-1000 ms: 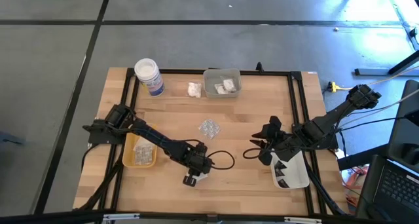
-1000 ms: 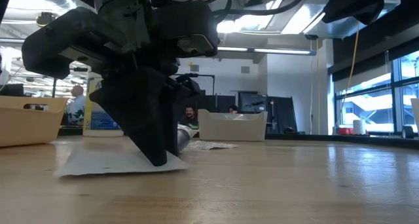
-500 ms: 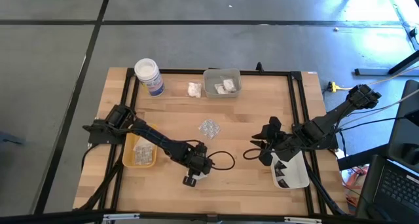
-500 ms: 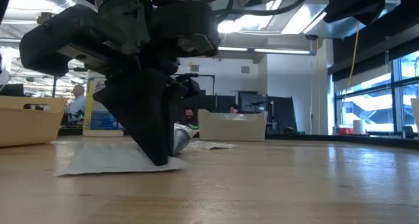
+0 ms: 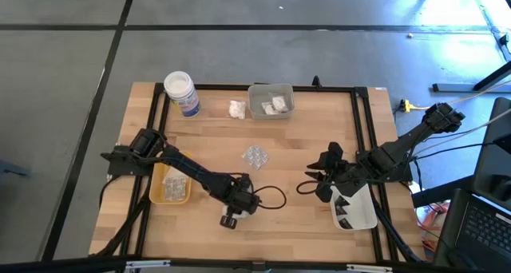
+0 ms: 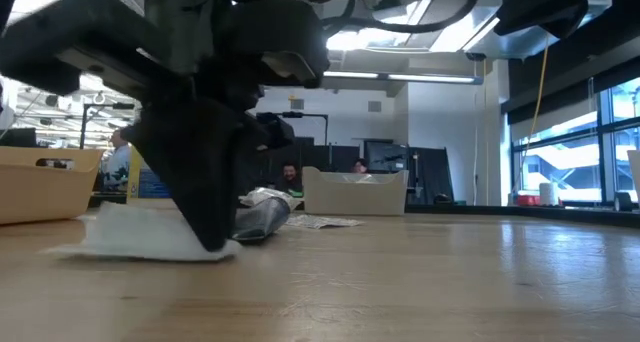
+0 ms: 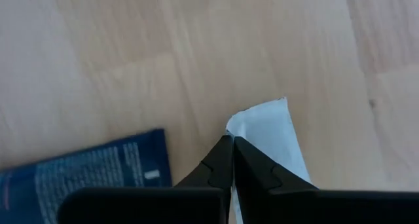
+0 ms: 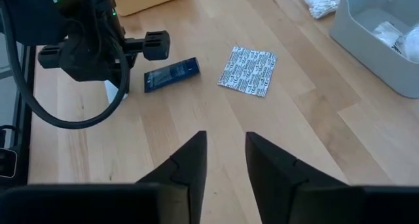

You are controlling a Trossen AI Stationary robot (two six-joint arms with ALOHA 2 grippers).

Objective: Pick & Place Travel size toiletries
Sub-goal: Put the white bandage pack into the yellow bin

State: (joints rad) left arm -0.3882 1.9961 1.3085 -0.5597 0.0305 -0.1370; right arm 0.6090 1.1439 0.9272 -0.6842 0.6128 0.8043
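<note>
The left gripper [image 7: 230,145] points down at the near middle of the table [image 5: 295,149]; its two dark fingers [image 7: 252,168] are pressed together on the edge of a flat white sachet [image 7: 270,135], so it is clamped shut on that sachet; in the low view the sachet [image 6: 135,237] is pinched at one side under the gripper [image 6: 208,244], that side lifted a little off the wood and the rest lying on it. A dark blue tube [image 7: 85,171] lies flat just beside the sachet, apart from the fingers; the right wrist view shows the same tube [image 8: 171,74] next to the left gripper [image 8: 116,86].

The right gripper [image 8: 224,149] hangs above the table's right side, near the white tray [image 5: 363,213]; its fingers [image 8: 190,160] stand apart with a gap between them, and nothing is in them or touching them.

A flat printed sachet lies alone in the middle of the table; a white lumpy packet [image 5: 237,108] lies at the far edge, between the jar [image 5: 181,93] and the grey tray [image 5: 289,110]; that tray holds more white packets [image 5: 277,105]. The yellow tray [image 5: 153,195] at the left holds a silvery sachet and a white one; the white tray at the right holds small dark wedges [image 5: 345,211].
</note>
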